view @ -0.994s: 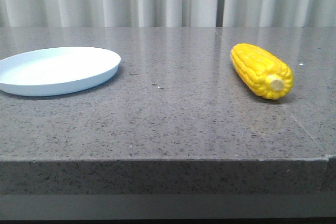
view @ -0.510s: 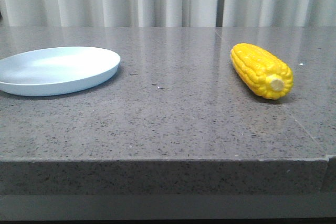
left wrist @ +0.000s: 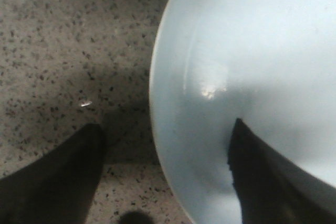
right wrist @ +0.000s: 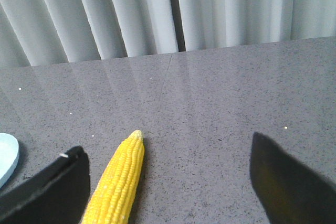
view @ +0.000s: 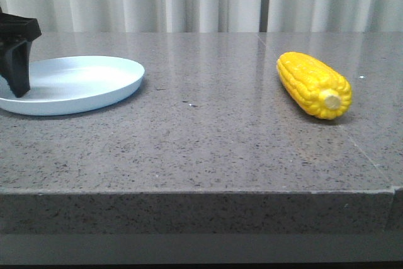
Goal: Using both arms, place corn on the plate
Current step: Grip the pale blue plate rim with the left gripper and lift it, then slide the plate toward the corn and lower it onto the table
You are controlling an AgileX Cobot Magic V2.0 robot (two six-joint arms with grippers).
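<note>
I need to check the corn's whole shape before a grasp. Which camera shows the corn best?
The front view: the whole corn lies unobstructed on the table, stub end toward the camera. The right wrist view shows only its tapered end, cut off at the frame edge between the fingers. The left wrist view shows none of it.

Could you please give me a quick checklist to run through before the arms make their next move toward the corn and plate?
1. Corn free on the table, nothing touching it: ok.
2. Plate has nothing lying in it: ok.
3. Left gripper open, fingers straddling the plate's rim: ok.
4. Right gripper open, nothing held: ok.
5. Right gripper centred on the corn: not ok, corn sits near one finger.
6. Left gripper's height above the plate: cannot tell.
</note>
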